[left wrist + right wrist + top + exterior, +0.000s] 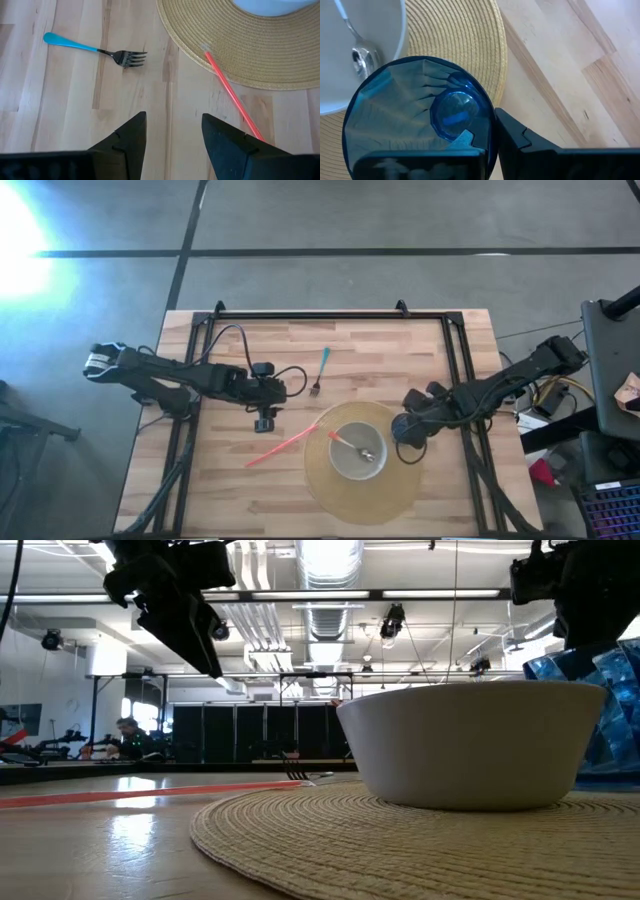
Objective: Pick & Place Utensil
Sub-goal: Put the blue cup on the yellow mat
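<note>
A fork [320, 372] with a blue handle lies flat on the wooden table. A thin red stick [288, 443] lies slanted, its far end on the edge of the woven placemat [330, 495]. On the mat stands a white bowl [358, 452] with a spoon [355, 47] inside. My left gripper [172, 135] hangs open above the bare table between the fork [97, 50] and the stick [231, 92], touching nothing. My right gripper [405, 428] is shut on a blue faceted glass [415, 120] at the mat's right edge, beside the bowl. My right gripper holds the blue glass by its rim [489, 131], on the side away from the bowl. One finger [535, 145] is outside the wall and the other inside. The fingers come from above, pointing steeply down. The glass stays upright, mouth up; whether its base rests on anything I cannot tell.
Black frame rails [460, 370] run along the table's left, far and right sides. Bare wood lies near the front left corner [190, 500]. In the low view the bowl [470, 740] stands in front of the glass [600, 690].
</note>
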`<action>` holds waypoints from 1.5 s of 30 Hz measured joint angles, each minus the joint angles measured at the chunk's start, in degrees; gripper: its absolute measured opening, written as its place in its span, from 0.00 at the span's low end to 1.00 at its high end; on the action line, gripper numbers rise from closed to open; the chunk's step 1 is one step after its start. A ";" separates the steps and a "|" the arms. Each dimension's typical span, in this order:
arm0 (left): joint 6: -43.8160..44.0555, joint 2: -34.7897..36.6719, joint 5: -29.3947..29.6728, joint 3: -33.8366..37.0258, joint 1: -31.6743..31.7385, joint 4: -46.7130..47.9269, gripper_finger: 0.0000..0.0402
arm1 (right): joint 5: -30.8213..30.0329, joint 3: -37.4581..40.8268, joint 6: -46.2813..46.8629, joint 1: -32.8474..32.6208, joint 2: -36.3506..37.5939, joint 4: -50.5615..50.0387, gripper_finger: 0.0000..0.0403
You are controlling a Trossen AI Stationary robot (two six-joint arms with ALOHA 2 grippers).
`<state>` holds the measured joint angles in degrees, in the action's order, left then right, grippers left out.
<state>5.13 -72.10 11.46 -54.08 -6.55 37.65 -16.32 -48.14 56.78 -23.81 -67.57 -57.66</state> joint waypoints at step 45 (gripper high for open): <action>0.04 0.02 -0.02 0.00 0.02 0.05 0.46 | -1.69 2.13 4.26 -3.35 1.05 1.11 0.14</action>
<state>5.17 -72.07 11.44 -54.08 -6.52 37.70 -18.01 -46.02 61.04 -27.16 -66.52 -56.55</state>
